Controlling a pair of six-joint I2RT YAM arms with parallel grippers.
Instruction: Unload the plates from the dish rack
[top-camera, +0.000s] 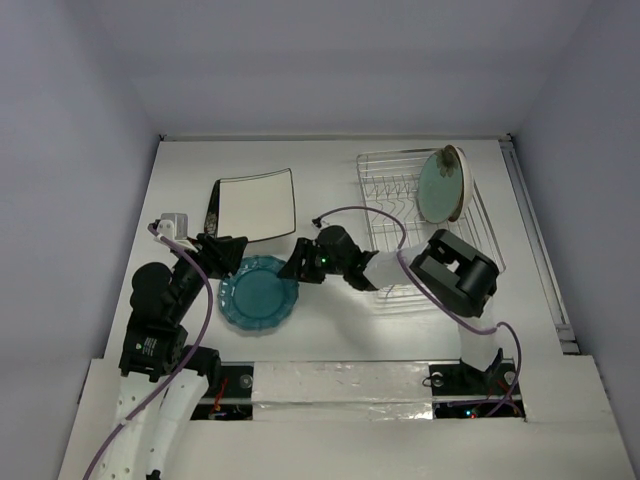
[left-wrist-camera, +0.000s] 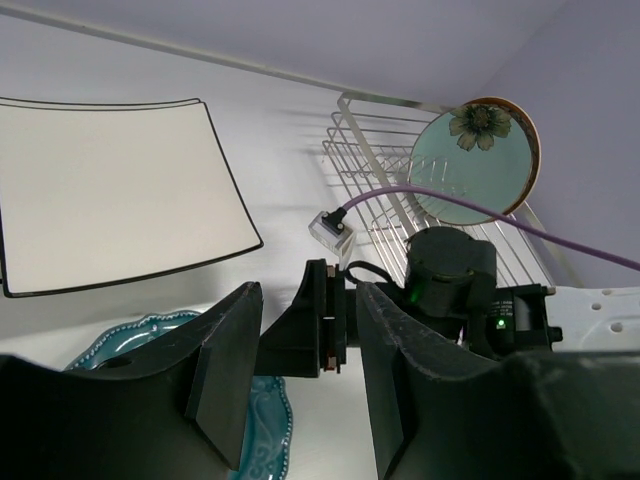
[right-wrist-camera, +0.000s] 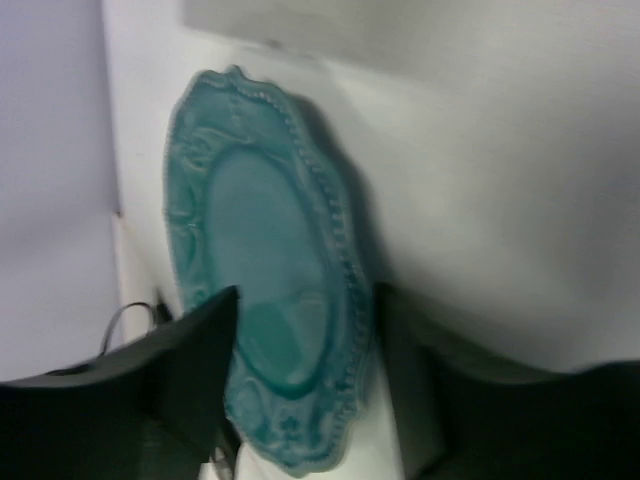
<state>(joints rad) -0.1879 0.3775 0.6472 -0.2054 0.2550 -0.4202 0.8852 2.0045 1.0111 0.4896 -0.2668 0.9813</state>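
Straddling the teal plate (top-camera: 258, 297) rim w/ fingers apart, right pincer (right-wrist-camera: 300, 335) is reaching low over the counter (top-camera: 335, 335), left pincer (left-wrist-camera: 305, 330), also apart, is facing it just opp., & brown-rimmed plate (top-camera: 440, 185) is standing in dish rack (top-camera: 385, 172) well behind right pincer.

The teal plate (right-wrist-camera: 265, 300) looks glossy glazed ceramic with beaded relief; the dish rack (top-camera: 395, 185) is shiny metal wire.
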